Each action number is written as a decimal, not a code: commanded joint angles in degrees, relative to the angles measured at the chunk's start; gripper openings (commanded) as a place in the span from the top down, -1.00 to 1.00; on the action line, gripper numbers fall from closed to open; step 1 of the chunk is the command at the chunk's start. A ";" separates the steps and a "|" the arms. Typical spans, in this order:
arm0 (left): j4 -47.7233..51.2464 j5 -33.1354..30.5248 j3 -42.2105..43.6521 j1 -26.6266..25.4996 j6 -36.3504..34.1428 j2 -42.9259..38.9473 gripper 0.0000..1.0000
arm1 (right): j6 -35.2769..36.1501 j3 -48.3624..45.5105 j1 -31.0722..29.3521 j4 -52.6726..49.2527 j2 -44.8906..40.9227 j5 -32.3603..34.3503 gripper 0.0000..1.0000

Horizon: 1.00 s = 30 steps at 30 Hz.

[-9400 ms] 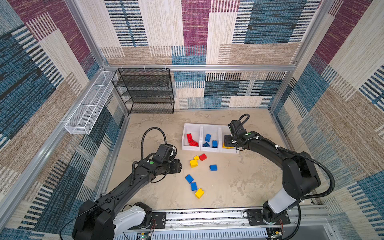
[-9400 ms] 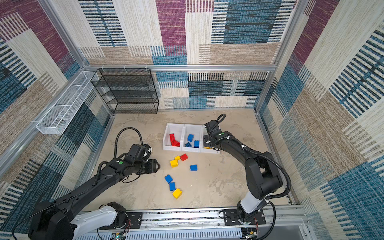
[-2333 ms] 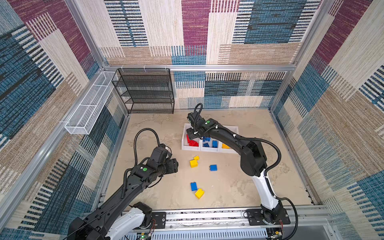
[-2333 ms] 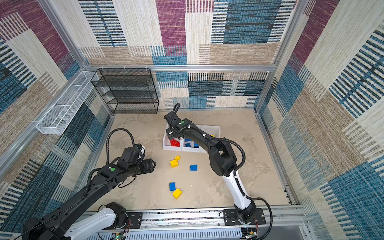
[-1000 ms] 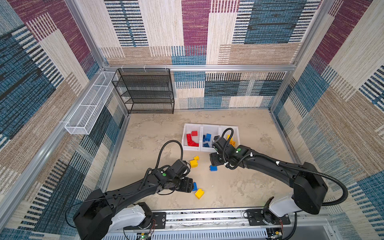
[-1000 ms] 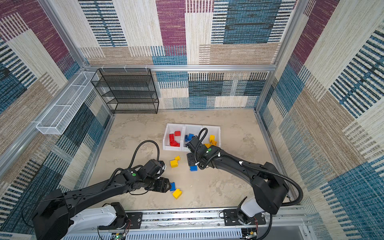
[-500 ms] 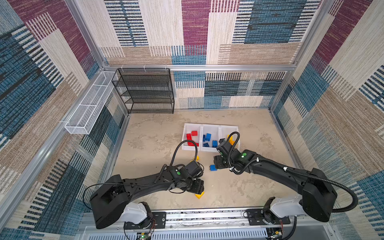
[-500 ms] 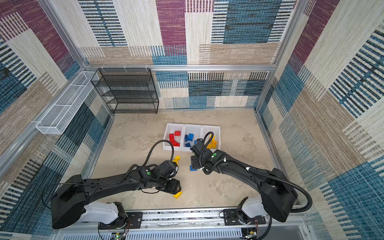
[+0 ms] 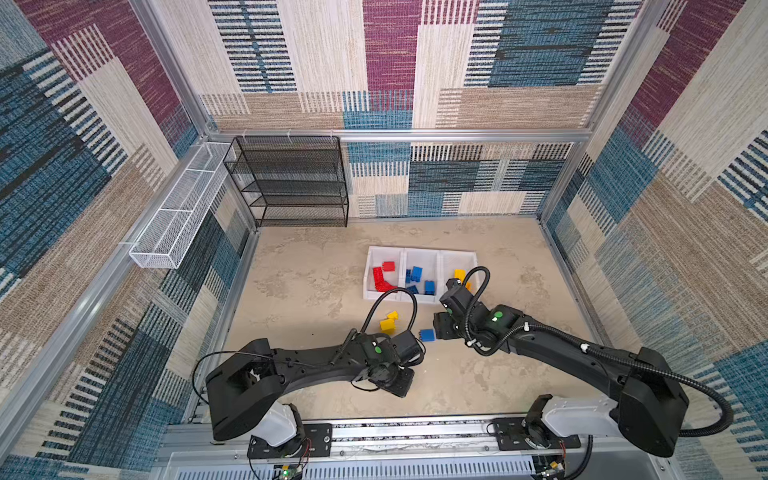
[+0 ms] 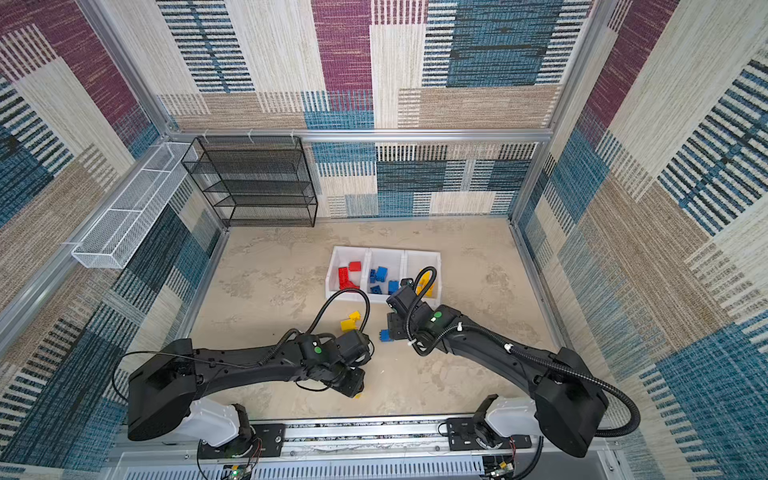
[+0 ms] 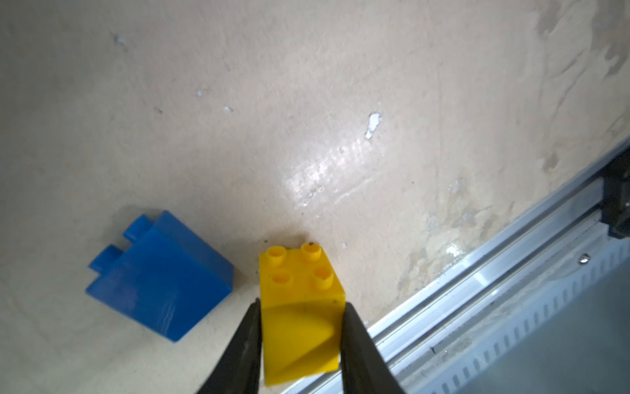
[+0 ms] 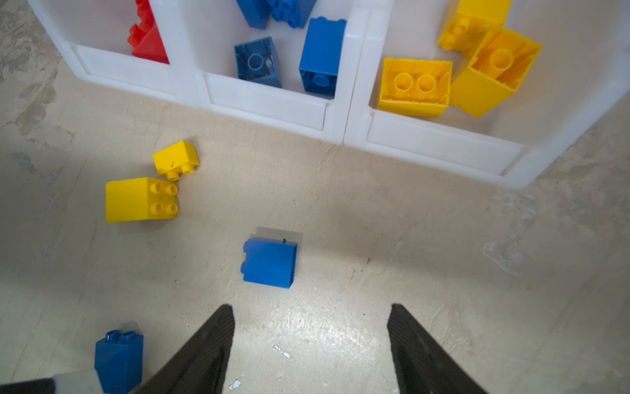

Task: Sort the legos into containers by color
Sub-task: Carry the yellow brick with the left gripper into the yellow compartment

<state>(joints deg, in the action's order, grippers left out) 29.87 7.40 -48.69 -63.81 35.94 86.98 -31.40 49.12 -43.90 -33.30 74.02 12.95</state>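
While the left gripper (image 11: 300,303) is closed on the smooth flat sides of a square yellow brick (image 11: 296,273) with four round studs, the right gripper (image 12: 311,307) hangs empty with jaws wide apart near a blue brick (image 12: 269,262) lying on its side in front of the containers (image 12: 266,102). These are three white glossy plastic bins in one row, each with a lowered front lip. Five bricks are outside them: three yellow, two blue. The held one is the farthest from the row; another blue brick (image 11: 160,276) lies just beside it, with a small gap. A pair of yellow bricks (image 12: 139,199) sits close together before the bin with red pieces. Inside I count three yellow and at least four blue. In both top views a black cable (image 9: 478,278) covers part of the yellow bin. The table (image 9: 299,270) is beige, stone-like, chipped.
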 commanded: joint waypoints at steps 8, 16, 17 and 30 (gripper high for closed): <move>6.18 -7.92 -14.24 1.99 -11.41 2.12 0.42 | 1.76 2.27 10.84 -6.61 -9.55 6.31 -0.46; 7.62 -6.60 -45.32 10.86 -21.05 20.81 0.40 | 3.80 5.91 17.33 -9.16 -16.15 9.87 -0.46; 8.00 -5.88 -49.58 11.88 -21.41 23.81 0.39 | 3.68 6.30 17.43 -9.89 -16.34 10.81 -0.46; 12.47 1.82 -85.36 17.40 -19.04 50.82 0.35 | 4.33 6.07 17.70 -12.05 -19.20 10.36 -0.48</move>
<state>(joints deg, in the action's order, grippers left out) 40.64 7.05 -132.00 -46.52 17.69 136.18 -27.73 55.44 -26.28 -45.32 55.05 23.51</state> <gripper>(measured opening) 0.328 0.740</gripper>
